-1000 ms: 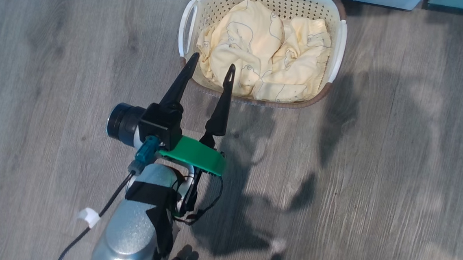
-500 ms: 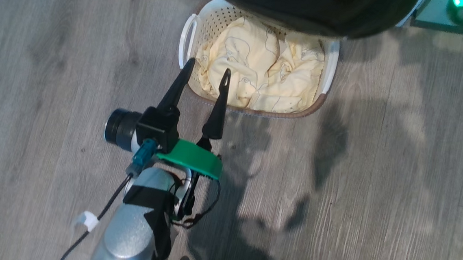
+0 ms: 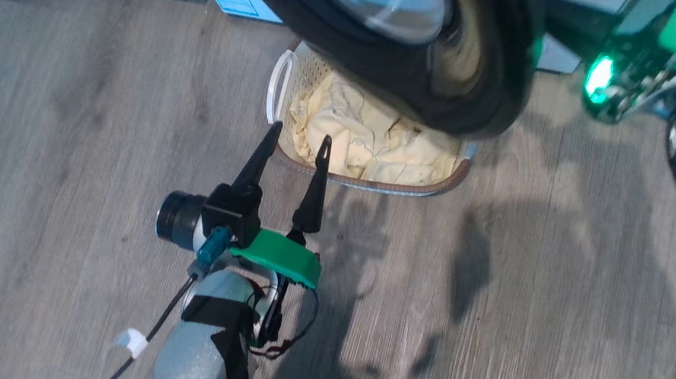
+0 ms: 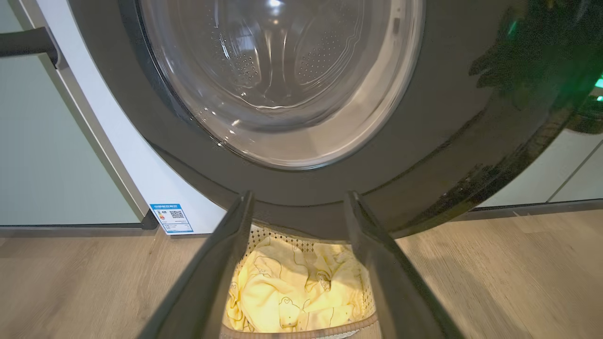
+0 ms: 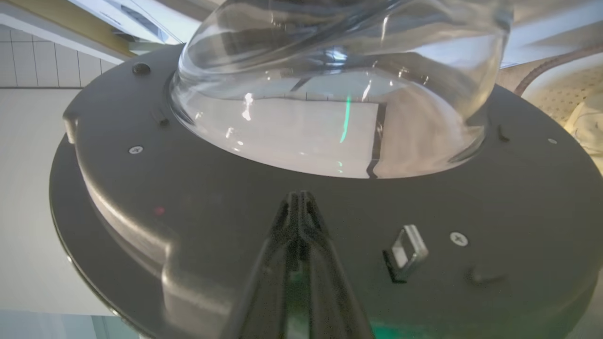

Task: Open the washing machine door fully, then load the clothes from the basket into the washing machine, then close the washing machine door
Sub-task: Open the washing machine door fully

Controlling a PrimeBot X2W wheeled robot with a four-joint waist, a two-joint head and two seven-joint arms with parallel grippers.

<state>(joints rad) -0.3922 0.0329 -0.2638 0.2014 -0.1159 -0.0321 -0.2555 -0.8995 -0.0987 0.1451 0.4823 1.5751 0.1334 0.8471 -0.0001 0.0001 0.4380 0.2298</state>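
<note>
The washing machine door [image 3: 426, 88], black with a clear glass bowl [image 4: 282, 80], stands swung out over the basket [image 3: 280, 86]. The clothes [image 3: 365, 146], pale yellow with line prints, lie in the basket and are partly hidden by the door. My left gripper [image 3: 301, 132] is open and empty just short of the basket's near rim; in the left wrist view the left gripper [image 4: 298, 195] frames the clothes [image 4: 292, 292]. My right gripper [image 5: 299, 195] is shut, its tips against the door's inner face [image 5: 235, 197] below the bowl. The washing machine [image 4: 118, 141] is white with a blue sticker [image 4: 171, 218].
Pale green cabinets [image 4: 42, 141] flank the machine. A door latch [image 5: 405, 252] sits right of the right gripper's tips. The right wrist with a green light [image 3: 598, 76] is beside the door's right edge. Grey wood floor [image 3: 500, 291] lies open in front of the basket.
The door has swung further out and now covers much of the basket. The right wrist has come into the head view at the right. The left gripper stays open by the basket.
</note>
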